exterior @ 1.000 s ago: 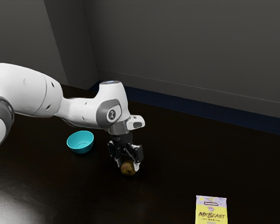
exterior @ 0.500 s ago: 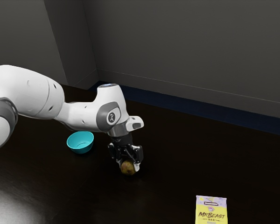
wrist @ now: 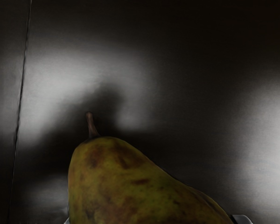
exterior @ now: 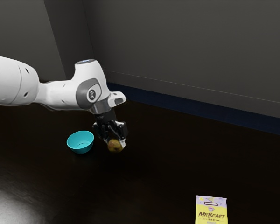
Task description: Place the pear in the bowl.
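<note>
gripper (exterior: 115, 143) clamped on pear (exterior: 115, 146), fingers pear-width apart — bowl (exterior: 80, 139) near, toward the exterior view's left; carry that way.

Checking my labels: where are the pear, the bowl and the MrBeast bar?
Pear (wrist: 135, 184), wrist view, mottled skin of its body.
Bowl (exterior: 79, 136), exterior view, inner wall.
MrBeast bar (exterior: 211, 211), exterior view, front of wrapper.
</note>
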Controlling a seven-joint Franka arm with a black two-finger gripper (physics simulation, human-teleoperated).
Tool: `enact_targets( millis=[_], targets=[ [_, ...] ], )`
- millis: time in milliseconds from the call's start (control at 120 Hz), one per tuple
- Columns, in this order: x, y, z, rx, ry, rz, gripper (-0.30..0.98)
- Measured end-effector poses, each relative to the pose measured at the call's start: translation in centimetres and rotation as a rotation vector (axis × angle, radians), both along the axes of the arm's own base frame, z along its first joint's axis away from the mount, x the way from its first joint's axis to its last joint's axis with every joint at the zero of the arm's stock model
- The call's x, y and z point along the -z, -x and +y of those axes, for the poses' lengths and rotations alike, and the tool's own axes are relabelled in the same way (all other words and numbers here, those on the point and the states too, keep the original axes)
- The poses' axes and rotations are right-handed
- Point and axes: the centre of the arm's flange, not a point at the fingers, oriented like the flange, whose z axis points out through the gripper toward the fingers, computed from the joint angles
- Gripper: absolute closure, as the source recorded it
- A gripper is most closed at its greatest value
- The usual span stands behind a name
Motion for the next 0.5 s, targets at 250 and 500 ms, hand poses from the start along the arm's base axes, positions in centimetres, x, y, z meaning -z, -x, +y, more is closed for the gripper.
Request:
enact_targets(
  millis=[250, 500],
  targets=[
    [-4.5, 0.6, 9.4, -0.165, -0.027, -0.04, 0.49],
    [-0.9, -0.6, 14.7, -0.235, -0.098, 0.02, 0.46]
  ],
)
